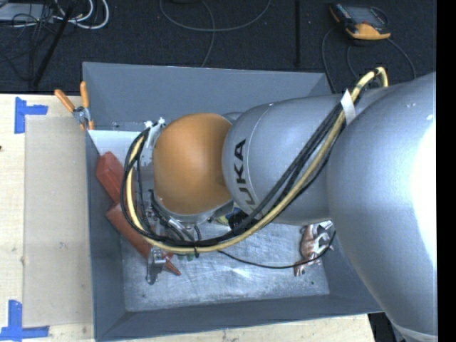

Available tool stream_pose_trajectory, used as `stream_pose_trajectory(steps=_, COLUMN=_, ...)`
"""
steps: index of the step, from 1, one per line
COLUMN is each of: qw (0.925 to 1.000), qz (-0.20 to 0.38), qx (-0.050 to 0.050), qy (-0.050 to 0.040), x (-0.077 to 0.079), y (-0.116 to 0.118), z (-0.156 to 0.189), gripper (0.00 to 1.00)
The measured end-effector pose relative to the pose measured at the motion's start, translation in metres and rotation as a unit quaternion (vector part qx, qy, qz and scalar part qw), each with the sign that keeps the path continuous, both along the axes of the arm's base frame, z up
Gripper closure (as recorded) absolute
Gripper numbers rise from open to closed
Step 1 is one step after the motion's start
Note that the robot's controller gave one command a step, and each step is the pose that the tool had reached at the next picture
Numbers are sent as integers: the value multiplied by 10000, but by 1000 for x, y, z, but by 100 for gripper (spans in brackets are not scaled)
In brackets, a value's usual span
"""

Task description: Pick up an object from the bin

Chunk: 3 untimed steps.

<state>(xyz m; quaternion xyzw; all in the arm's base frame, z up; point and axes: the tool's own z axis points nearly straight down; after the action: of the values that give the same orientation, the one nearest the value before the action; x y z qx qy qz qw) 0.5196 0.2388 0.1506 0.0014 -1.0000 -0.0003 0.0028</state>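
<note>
My gripper [154,266] comes down from under the arm's orange cover into the front left part of the bin. Its grey tip is right beside the lower end of a long red-brown piece [127,228], which lies slanted along the left wall. Whether it touches or holds that piece I cannot tell. A second red-brown block [110,172] leans against the left wall farther back. The arm hides most of the bin floor behind the gripper.
A small brown and white thing with a metal loop [311,244] lies on the bin floor at the right, next to the arm. The arm and its cables cover the bin's middle and right. Bare floor shows along the front.
</note>
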Motion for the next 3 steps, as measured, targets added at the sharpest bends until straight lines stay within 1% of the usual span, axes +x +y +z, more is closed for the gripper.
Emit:
stream_pose_trajectory(steps=1, qw=10000, qz=-24, qx=-5, qy=-14, x=1, y=-2, z=3, gripper=0)
stream_pose_trajectory(steps=2, qw=9973, qz=-714, qx=59, qy=-186, x=27, y=2, z=-35, gripper=0)
stream_pose_trajectory(steps=3, qw=9974, qz=-701, qx=27, qy=-177, x=26, y=-1, z=-36, gripper=0)
